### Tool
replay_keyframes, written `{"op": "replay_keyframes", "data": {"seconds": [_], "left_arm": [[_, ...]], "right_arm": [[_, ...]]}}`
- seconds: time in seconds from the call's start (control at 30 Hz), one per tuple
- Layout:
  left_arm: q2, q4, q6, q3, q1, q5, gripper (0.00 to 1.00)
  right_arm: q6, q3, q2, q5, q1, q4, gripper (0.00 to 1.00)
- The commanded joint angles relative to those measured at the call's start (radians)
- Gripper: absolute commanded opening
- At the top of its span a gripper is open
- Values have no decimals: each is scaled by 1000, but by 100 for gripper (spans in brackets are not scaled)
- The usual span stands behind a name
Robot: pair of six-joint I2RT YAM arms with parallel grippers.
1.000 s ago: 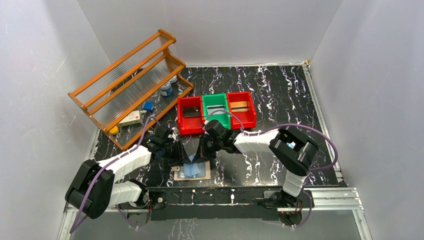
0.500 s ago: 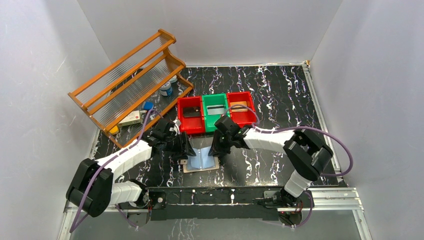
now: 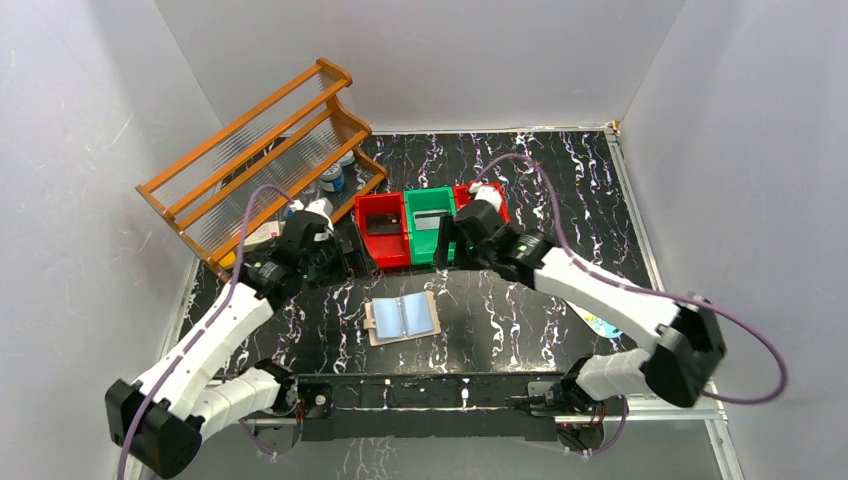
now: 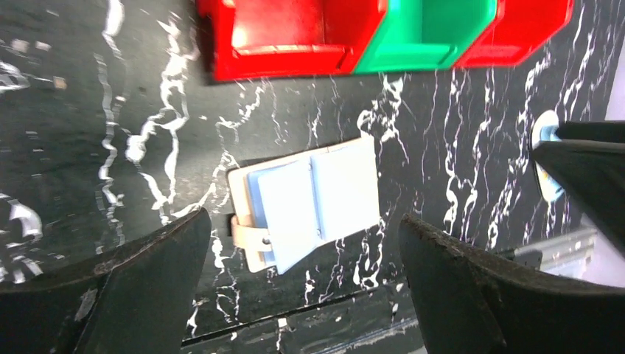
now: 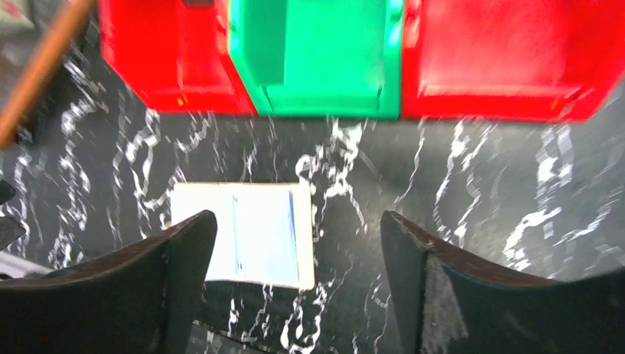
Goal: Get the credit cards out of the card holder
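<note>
The tan card holder (image 3: 402, 318) lies open and flat on the black marbled table, its pale blue sleeves facing up. It also shows in the left wrist view (image 4: 309, 203) and the right wrist view (image 5: 250, 232). A dark credit card (image 3: 382, 224) lies in the left red bin (image 3: 368, 248) and a grey one (image 3: 432, 218) in the green bin (image 3: 424, 250). My left gripper (image 3: 345, 258) (image 4: 304, 217) hangs open and empty above the table, left of the bins. Also open and empty, my right gripper (image 3: 445, 240) (image 5: 298, 215) hovers in front of the green bin. Both are well above the holder.
My right arm covers most of the right red bin (image 3: 497, 225). A wooden rack (image 3: 260, 160) stands at the back left with a blue jar (image 3: 332, 180), a blue cube (image 3: 296, 212) and a white box (image 3: 262, 237) under it. A white-and-teal oval object (image 3: 600, 322) lies at right.
Both grippers were low over the card holder, nearly shut. They have opened wide and lifted away toward the bins, leaving the holder open on the table.
</note>
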Motion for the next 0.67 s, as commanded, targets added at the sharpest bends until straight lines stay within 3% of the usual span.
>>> {"op": "replay_keyframes", "data": {"seconds": [0.0, 0.07, 0.33, 0.63], "left_arm": [[-103, -150, 11, 104, -4, -240, 98], [-133, -177, 35, 153, -4, -289, 98], [-157, -266, 150, 357, -4, -410, 98], [-204, -226, 156, 290, -4, -397, 98]], "right_arm": [[-182, 51, -181, 245, -4, 50, 94], [-253, 49, -246, 289, -5, 104, 98], [-380, 52, -362, 467, -6, 191, 98], [-372, 83, -320, 496, -7, 115, 98]]}}
